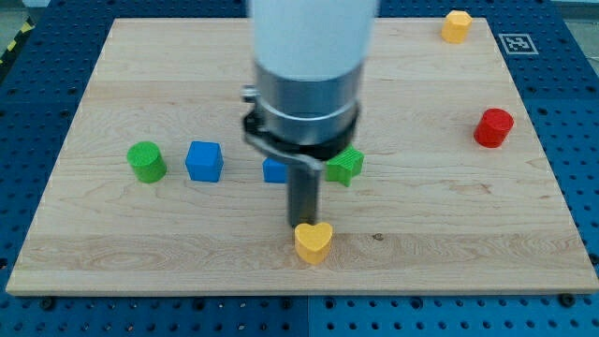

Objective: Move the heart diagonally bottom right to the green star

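Observation:
A yellow heart (314,241) lies near the view's bottom middle of the wooden board (140,253). My tip (303,226) stands just above and a little left of the heart, touching or nearly touching its top edge. A green star (345,166) lies above and to the right of the heart, partly hidden by the arm's body (307,84). The heart sits below and slightly left of the star.
A blue block (274,170) is half hidden behind the rod, left of the star. A blue cube (204,161) and a green cylinder (147,161) lie further left. A red cylinder (493,127) is at the right. A yellow block (456,25) is at the top right.

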